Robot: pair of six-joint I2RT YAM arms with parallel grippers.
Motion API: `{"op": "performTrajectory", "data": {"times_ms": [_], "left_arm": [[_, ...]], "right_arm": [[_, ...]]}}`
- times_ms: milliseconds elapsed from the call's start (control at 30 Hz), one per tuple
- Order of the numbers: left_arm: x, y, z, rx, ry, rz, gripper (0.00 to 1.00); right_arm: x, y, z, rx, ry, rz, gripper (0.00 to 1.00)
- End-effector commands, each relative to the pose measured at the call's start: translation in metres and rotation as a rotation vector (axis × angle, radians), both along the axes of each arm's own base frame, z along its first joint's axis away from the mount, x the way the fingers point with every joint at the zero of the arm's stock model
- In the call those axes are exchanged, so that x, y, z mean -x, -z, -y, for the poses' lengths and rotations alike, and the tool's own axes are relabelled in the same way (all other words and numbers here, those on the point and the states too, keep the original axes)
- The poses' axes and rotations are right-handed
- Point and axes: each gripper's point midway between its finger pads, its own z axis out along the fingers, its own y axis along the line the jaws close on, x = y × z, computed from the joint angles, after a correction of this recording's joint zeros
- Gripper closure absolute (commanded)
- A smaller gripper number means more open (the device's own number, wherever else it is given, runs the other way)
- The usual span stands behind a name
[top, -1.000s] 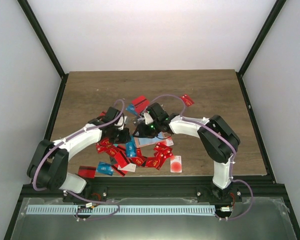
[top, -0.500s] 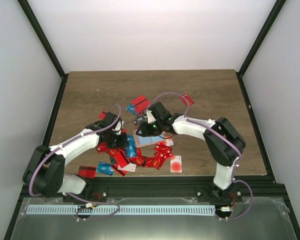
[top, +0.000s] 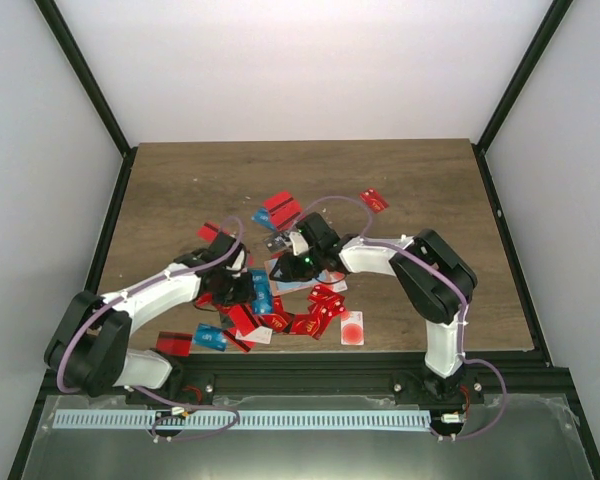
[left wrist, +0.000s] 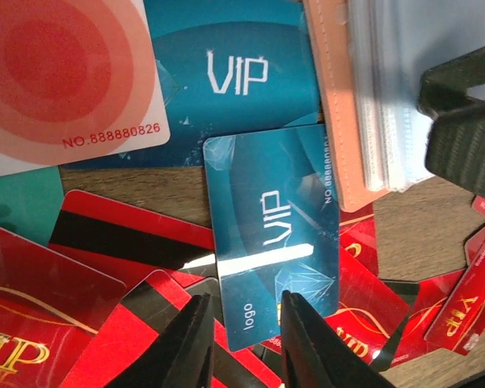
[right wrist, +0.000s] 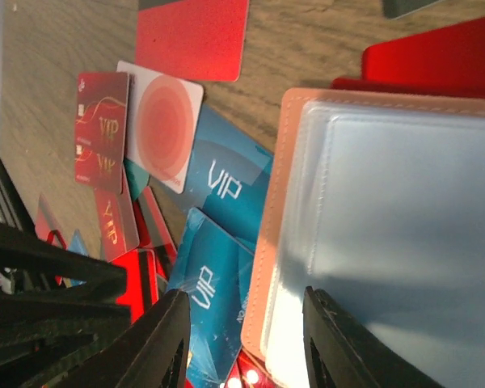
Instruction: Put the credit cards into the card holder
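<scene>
Nearest the bases, the credit cards (top: 280,315) lie in a loose, overlapping heap on the tabletop (top: 180,190), mostly red with gold print. A white card with a red dot (top: 351,327) sits at the heap's right end and a lone red card (top: 173,343) at its left. The left arm (top: 150,290) bends in from the left and reaches low over the heap. The left claw (left wrist: 244,339) points down with its fingers a little apart, straddling the near end of a blue VIP card (left wrist: 275,218) that lies flat on red ones; it is not clamped on that card. Just beside the blue card lies the card holder (right wrist: 388,226), a tan-edged sleeve with its clear pockets face up. Whether any card sits in the pockets cannot be told. The right arm (top: 420,265) folds in from the right. The right claw (right wrist: 242,347) hangs over the holder's tan edge with its fingers apart, one above the clear pocket and the other above a blue card. Farther back, a few red cards (top: 280,208) lie apart from the heap, one (top: 374,199) off to the right.
</scene>
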Motion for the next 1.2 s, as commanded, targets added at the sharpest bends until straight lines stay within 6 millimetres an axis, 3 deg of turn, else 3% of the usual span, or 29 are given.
{"op": "performTrajectory", "data": {"times_ms": [0, 300, 367, 633, 733, 967, 1067, 1167], "left_arm": [[0.001, 0.004, -0.005, -0.034, -0.029, 0.005, 0.72], [0.019, 0.001, -0.008, -0.084, -0.039, 0.003, 0.56], [0.027, 0.002, -0.015, -0.117, -0.061, -0.014, 0.56], [0.062, -0.006, -0.011, -0.153, -0.069, -0.014, 0.54], [0.067, -0.014, 0.009, -0.088, -0.022, 0.023, 0.55], [0.059, -0.038, 0.084, 0.130, 0.125, 0.121, 0.55], [0.054, -0.037, 0.100, 0.150, 0.143, 0.133, 0.56], [0.051, -0.034, 0.107, 0.159, 0.149, 0.137, 0.56]], "right_arm": [[0.009, -0.011, -0.008, -0.070, -0.064, -0.003, 0.59], [0.026, -0.047, 0.011, -0.087, -0.058, 0.063, 0.59], [0.035, -0.048, 0.016, -0.087, -0.060, 0.061, 0.59], [0.064, -0.026, 0.050, 0.017, -0.023, 0.048, 0.60], [0.064, -0.017, 0.082, 0.137, 0.089, 0.062, 0.59], [0.064, -0.015, 0.148, 0.361, 0.295, 0.113, 0.51], [0.060, -0.003, 0.171, 0.437, 0.352, 0.110, 0.52], [0.060, 0.012, 0.179, 0.476, 0.376, 0.078, 0.54]]}}
